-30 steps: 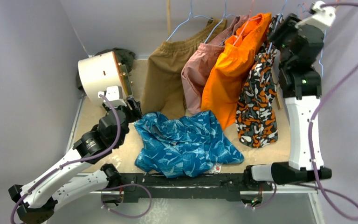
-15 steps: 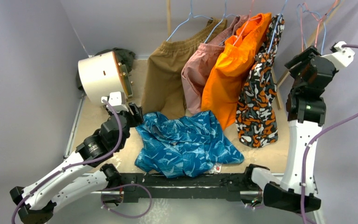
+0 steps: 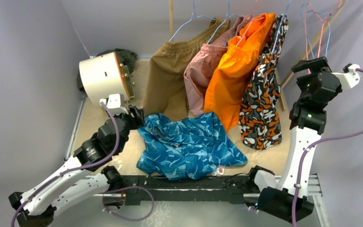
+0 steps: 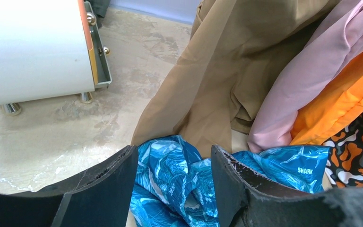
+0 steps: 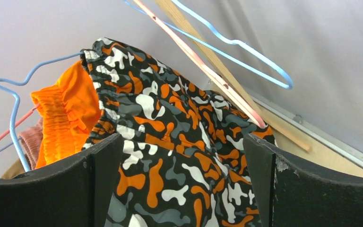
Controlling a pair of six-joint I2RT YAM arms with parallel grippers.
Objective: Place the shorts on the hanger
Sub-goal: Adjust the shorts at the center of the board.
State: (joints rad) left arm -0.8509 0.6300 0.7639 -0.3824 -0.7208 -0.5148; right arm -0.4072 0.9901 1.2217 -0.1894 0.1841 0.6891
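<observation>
Table: the tan surface (image 3: 274, 156) is seen from above, with both arm bases at its near edge.
Hung garments: brown shorts (image 3: 168, 80), pink shorts (image 3: 198, 78), orange shorts (image 3: 231, 80) and orange-camouflage shorts (image 3: 262, 106) are hung on wire hangers along the back. None of them belongs to the task.
Shorts: the shiny blue-and-teal shorts (image 3: 189, 144) are lying crumpled at the middle of the table, just in front of the hung row. They are not lifted and no hanger is near them, so the task is judged barely begun.
Hanger: the pink-red wire hanger (image 5: 203, 66) is hung bare at the back right, beside a light blue hanger (image 5: 236, 42) and well apart from the shorts. Fetching it, gripping the shorts and joining the two are all left to do.
Left gripper: the left gripper (image 4: 175, 189) is held well above the table, by the left edge of the shorts. Its jaws are partly spread, with blue cloth seen between them and nothing pinched. Contact with the cloth cannot be told.
Right gripper: the right gripper (image 5: 182, 139) is raised at the right, spread wide and empty. It is pointed at the camouflage shorts, with the pink-red hanger just above and untouched.
</observation>
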